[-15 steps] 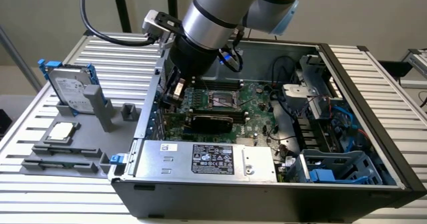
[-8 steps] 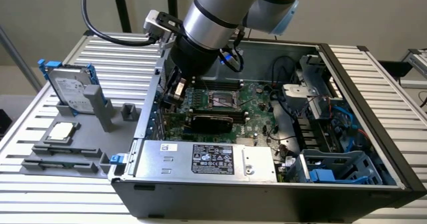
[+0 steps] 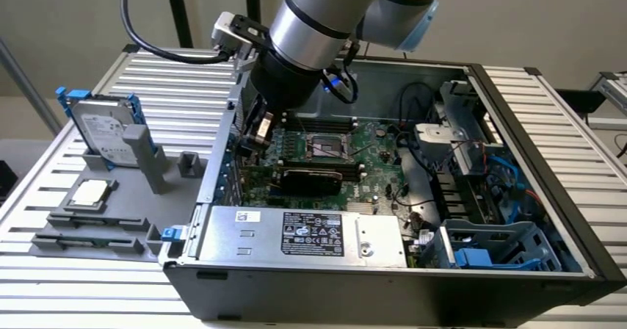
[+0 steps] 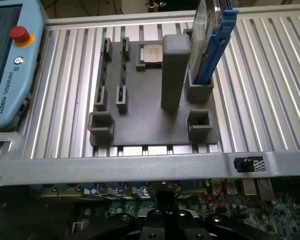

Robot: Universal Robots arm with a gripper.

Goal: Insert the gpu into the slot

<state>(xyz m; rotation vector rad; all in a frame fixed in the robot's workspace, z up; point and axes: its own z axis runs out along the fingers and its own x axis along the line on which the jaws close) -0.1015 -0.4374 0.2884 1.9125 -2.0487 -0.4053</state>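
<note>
**Arm reaching into the open computer case above the motherboard**

At nine o'clock in the exterior view, a grey plastic fixture tray (image 3: 108,219) is sitting on the ribbed aluminium bench (image 3: 59,285), holding a silver labelled hard drive (image 3: 103,134) standing in a blue bracket and a small square silver processor chip (image 3: 91,192) lying flat.

Toward the centre, the silver-and-black robot arm (image 3: 313,20) is dipping into the open black steel computer case (image 3: 392,270). Its hand (image 3: 263,123) is hanging at the case's ten o'clock corner, over the green motherboard (image 3: 333,160); it is fully shut and is not gripping anything. The thin flat black gpu card (image 3: 311,178) is lying across the board at its middle, seemingly along the slot, which is not separately visible.

The case is also holding a silver power supply box (image 3: 304,233) at six o'clock and blue drive cages (image 3: 490,248) at four o'clock.

Judging risk: the hand is working close to the case wall and loose cables (image 3: 421,116); a misaligned push could tilt the card or snag the wiring.
</note>
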